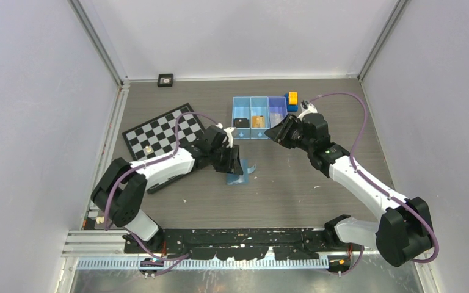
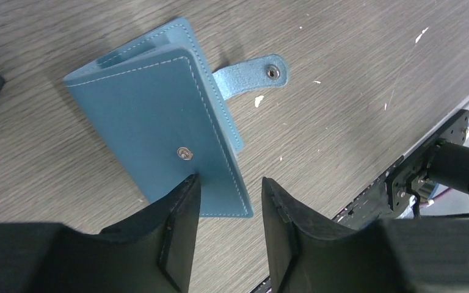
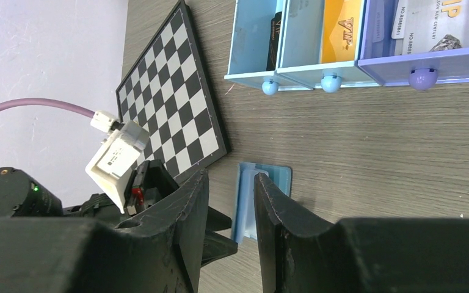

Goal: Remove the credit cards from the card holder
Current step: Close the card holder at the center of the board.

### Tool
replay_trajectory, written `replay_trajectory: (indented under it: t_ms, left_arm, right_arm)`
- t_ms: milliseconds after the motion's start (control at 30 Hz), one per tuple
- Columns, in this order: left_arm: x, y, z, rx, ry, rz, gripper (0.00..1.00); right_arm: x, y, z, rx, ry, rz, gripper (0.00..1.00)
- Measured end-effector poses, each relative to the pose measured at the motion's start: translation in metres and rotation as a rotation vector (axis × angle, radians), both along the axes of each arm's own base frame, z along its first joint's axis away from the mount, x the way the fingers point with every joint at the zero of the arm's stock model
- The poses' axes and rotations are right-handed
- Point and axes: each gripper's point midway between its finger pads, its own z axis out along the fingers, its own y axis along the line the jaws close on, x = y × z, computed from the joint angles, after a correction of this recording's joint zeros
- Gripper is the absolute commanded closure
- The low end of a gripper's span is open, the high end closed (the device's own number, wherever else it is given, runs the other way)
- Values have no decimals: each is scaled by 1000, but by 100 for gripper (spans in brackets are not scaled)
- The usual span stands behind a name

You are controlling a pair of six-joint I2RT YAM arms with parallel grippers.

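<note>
Pale, seemingly lavender walls (image 1: 36,91) enclose a grey wood-grain tabletop (image 1: 287,198).

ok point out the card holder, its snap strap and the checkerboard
card holder (image 2: 159,128): left wrist view, middle of its blue front face
snap strap (image 2: 253,76): left wrist view, middle of the strap
checkerboard (image 3: 171,97): right wrist view, centre of the board

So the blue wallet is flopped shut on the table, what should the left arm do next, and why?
Probably lower the left gripper and pinch the card holder's top cover at its near edge to lift it open. Its snap strap is undone, the cover lies folded shut, hiding the inside, and the open jaws hover over that edge.
</note>
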Motion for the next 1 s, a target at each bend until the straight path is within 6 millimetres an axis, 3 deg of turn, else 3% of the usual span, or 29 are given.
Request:
replay_trajectory:
  t_ms: [167, 333, 467, 800, 1000]
  left_arm:
    - [0, -7, -11, -11, 23, -22, 68]
    - [1, -11, -44, 29, 103, -28, 71]
    - [14, -19, -43, -3, 137, -13, 71]
    - [-2, -3, -29, -55, 105, -9, 74]
    - [8, 0, -19, -61, 45, 21, 81]
  right_arm:
    - [-1, 1, 0, 3, 2, 3, 62]
    - [-2, 2, -1, 7, 7, 9, 62]
    - [-3, 2, -4, 8, 14, 12, 62]
    - [-4, 3, -4, 18, 19, 14, 62]
    - [-4, 3, -4, 20, 19, 14, 62]
